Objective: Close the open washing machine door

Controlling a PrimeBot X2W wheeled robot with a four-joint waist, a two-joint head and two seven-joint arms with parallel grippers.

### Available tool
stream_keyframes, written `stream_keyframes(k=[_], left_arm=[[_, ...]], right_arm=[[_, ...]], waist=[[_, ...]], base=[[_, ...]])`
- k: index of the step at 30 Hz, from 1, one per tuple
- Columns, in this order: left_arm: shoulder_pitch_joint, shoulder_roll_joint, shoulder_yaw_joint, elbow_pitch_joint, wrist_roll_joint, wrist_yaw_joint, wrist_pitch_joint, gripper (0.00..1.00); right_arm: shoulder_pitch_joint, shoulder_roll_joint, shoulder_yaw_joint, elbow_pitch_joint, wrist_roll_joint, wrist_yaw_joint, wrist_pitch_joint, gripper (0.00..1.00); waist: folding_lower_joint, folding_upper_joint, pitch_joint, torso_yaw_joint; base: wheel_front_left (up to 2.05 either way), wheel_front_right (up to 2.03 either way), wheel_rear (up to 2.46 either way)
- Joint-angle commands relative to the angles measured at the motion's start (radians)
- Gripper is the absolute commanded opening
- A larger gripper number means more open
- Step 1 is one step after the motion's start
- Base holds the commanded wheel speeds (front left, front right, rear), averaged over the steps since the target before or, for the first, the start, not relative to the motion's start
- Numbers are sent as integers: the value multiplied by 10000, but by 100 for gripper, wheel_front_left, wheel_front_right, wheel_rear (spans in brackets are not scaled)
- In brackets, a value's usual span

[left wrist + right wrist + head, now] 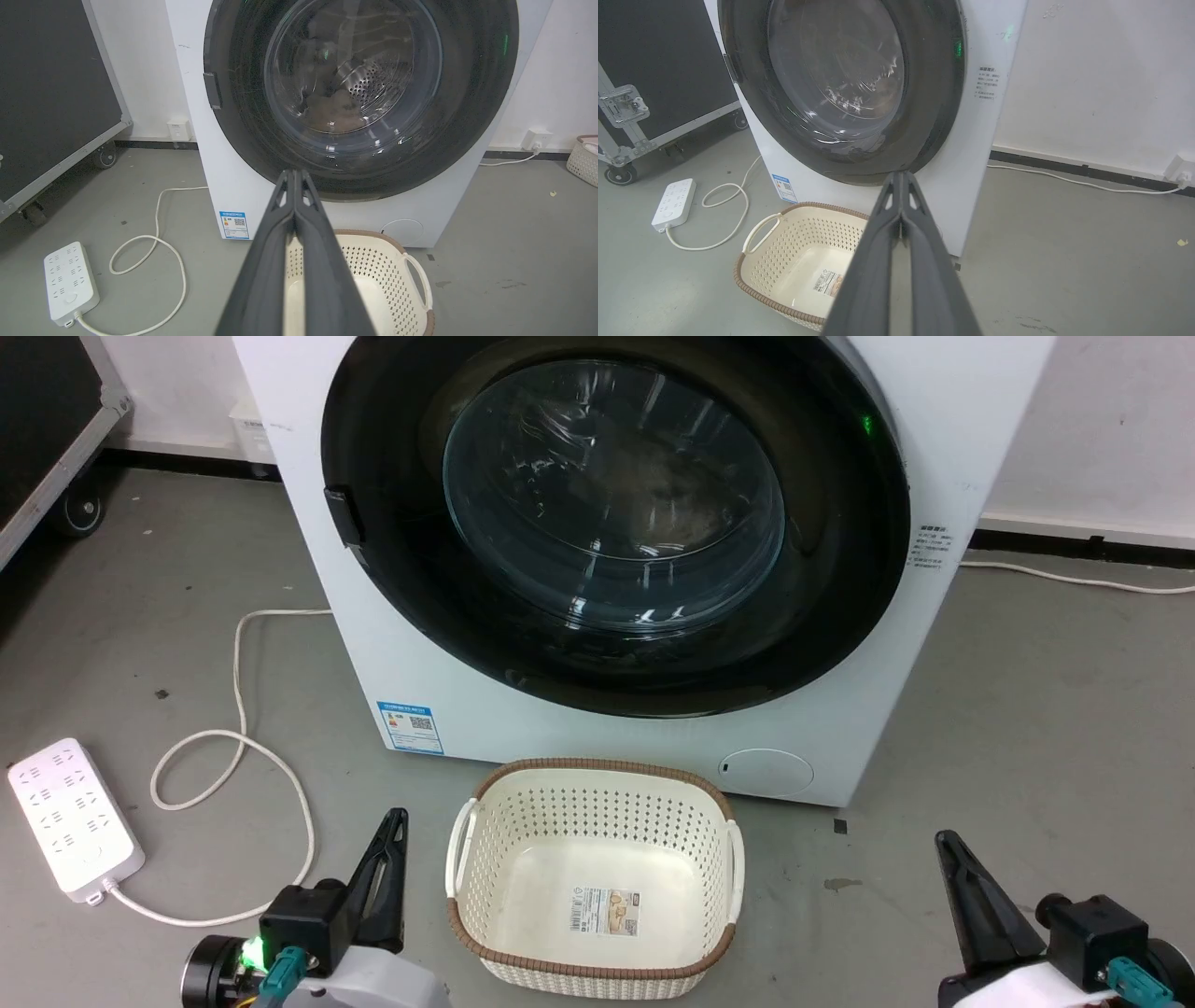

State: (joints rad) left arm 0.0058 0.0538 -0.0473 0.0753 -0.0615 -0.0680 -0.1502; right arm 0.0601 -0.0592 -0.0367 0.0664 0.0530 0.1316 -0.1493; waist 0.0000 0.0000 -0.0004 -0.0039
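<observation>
The washing machine door (616, 513) is a big glossy black disc with a clear glass bowl at its centre. It lies flat against the white machine (373, 644), and I see no gap around it. Through the glass in the left wrist view the door (359, 88) shows the steel drum and a dark lump inside. My left gripper (397, 821) hangs low at the lower left, shut and holding nothing, well short of the door. My right gripper (945, 842) is low at the lower right, also shut and holding nothing. Both stand apart from the door (840, 84).
A cream perforated basket (597, 773) with a brown rim sits on the floor right in front of the machine, between my grippers. A white power strip (70, 817) and its looped cable (238, 737) lie left. A black wheeled case (47, 429) stands far left.
</observation>
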Motion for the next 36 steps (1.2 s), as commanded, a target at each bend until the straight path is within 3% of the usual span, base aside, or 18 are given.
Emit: stream_keyframes(k=[1,36], left_arm=[[-23,4,39,-65,78,62,44,0],[-42,-17,277,-441,371,400,842,0]], right_arm=[[-178,37,18,-85,-90,-4,57,0],[-409,66,209,-402,-331,-7,842,0]], waist=[[0,0,0,1],[0,0,2,22]], base=[[0,0,0],[0,0,0]])
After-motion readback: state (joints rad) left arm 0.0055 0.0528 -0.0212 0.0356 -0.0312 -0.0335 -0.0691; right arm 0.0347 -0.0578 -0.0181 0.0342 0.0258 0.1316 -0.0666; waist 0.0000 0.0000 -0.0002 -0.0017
